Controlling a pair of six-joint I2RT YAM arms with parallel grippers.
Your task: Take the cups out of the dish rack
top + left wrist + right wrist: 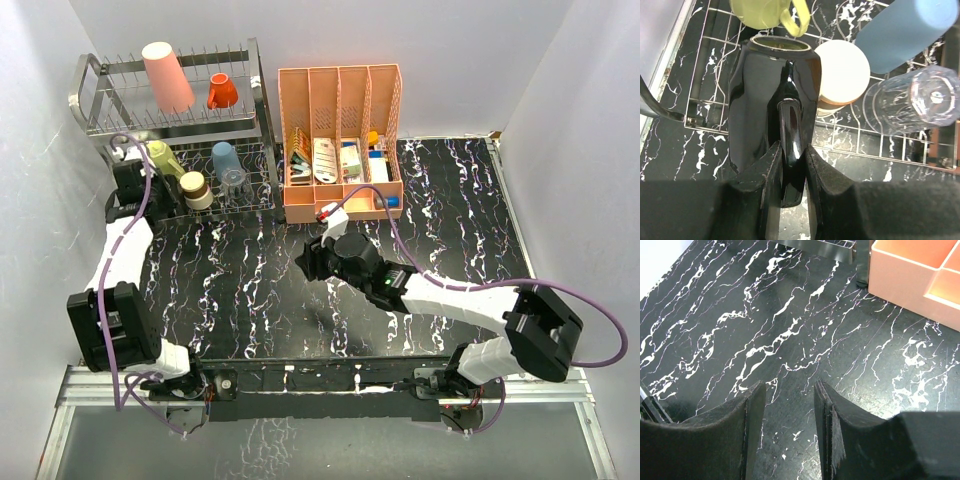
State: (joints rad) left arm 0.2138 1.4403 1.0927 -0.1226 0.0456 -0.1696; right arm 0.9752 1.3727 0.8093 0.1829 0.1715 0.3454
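Note:
The silver wire dish rack (100, 95) stands at the back left. Its upper tier holds the pink tumbler (168, 75) and the orange cup (222, 92). The lower tier holds the pale yellow mug (165, 157), a brown cup with a cream end (197, 190), the blue cup (224, 158) and the clear glass (235, 182). My left gripper (792, 160) is shut on the handle of the black mug (760, 95), which it holds above the lower tier's wire floor; in the top view the gripper (135, 182) hides the mug. My right gripper (790, 400) is open and empty above the table.
The peach plastic organizer (340, 140) with small items stands right of the rack; its corner shows in the right wrist view (910, 270). White walls close in the left, back and right sides. The right gripper (312, 258) hovers over the black marbled tabletop (240, 290).

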